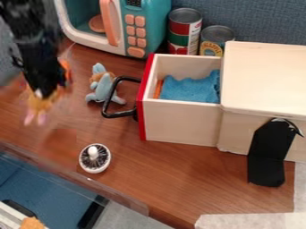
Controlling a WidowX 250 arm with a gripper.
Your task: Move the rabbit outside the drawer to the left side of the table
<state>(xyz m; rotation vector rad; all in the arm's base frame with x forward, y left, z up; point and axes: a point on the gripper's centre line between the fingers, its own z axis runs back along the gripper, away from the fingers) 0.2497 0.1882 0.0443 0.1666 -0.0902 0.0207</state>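
At the upper left, the black gripper (43,93) hangs over the left side of the table (170,174), shut on a yellow plush toy (40,102) with two pink tips pointing down. That toy may be the rabbit; its upper part is mostly hidden by the gripper. A blue-grey plush toy with some brown (103,86) rests on the table just left of the drawer handle. The wooden drawer (182,120) with a red front is pulled out, and blue cloth and something orange lie inside it.
A teal toy microwave (146,27) and two cans (184,29) stand at the back. A round white brush (94,158) lies near the front left edge. The wooden cabinet (269,78) fills the right, with a black bracket (267,154) before it.
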